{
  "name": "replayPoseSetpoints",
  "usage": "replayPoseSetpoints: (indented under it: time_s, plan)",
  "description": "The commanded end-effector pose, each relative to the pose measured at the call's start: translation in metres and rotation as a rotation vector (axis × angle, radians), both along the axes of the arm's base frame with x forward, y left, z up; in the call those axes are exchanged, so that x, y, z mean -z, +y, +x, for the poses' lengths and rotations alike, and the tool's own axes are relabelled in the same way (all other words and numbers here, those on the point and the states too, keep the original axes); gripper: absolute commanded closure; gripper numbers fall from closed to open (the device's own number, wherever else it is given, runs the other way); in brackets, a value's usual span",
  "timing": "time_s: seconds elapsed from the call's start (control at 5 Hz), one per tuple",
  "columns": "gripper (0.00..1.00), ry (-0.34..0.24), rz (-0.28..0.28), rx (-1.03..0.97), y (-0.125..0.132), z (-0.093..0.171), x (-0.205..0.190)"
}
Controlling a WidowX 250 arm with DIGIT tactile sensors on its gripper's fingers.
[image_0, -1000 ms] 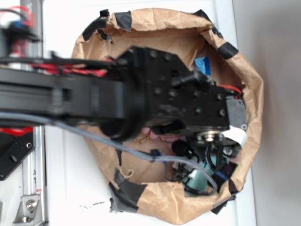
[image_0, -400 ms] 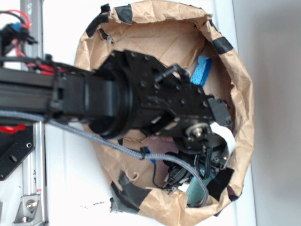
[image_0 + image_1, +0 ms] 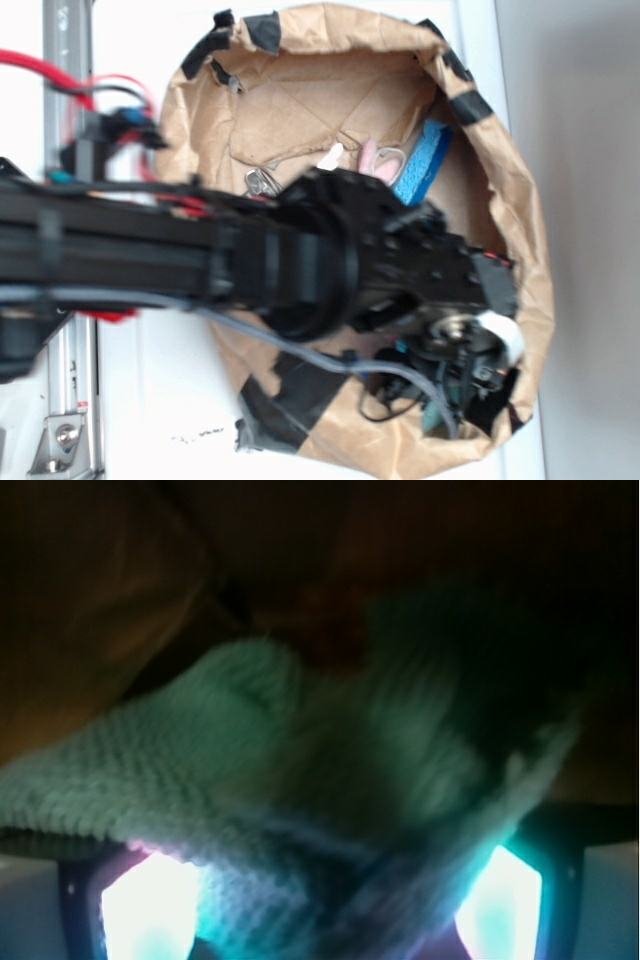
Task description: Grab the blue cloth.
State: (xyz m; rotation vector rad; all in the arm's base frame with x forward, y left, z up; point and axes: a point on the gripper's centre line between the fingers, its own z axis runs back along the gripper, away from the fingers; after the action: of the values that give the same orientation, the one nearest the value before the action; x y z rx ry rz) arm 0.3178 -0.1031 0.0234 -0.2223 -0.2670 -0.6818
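Observation:
The blue cloth (image 3: 300, 770) is a teal knitted rag that fills most of the wrist view, bunched and wrinkled, right up against the camera. In the exterior view only a teal sliver of it (image 3: 436, 416) shows under the arm at the bag's lower right. My gripper (image 3: 452, 398) is down inside the paper bag over the cloth. In the wrist view the gripper (image 3: 325, 915) has its two fingers wide apart at the frame's left and right bottom corners, with cloth lying between them. The jaws stand open around the fabric.
A crumpled brown paper bag (image 3: 300, 80) with black tape patches walls in the workspace. A bright blue sponge (image 3: 420, 165), a pair of pink-handled scissors and a small metal piece (image 3: 262, 183) lie at its upper part. My black arm (image 3: 200, 270) crosses from the left.
The arm has shifted down toward the bag's lower right and sunk onto the cloth. The pink-handled scissors, hidden before, now show above the arm.

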Motion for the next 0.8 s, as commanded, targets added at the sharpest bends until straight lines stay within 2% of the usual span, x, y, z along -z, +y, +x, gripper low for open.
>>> replayPoseSetpoints:
  time_s: [0.0,0.2,0.4,0.6]
  plan:
    - [1.00,-0.051,0.015,-0.041,-0.002,-0.001,-0.009]
    - [1.00,-0.065,0.009,-0.090,0.016,-0.002,-0.020]
    - [1.00,-0.082,0.033,-0.204,0.037,-0.018,-0.046]
    - [1.00,-0.082,0.057,-0.417,0.060,-0.044,-0.083]
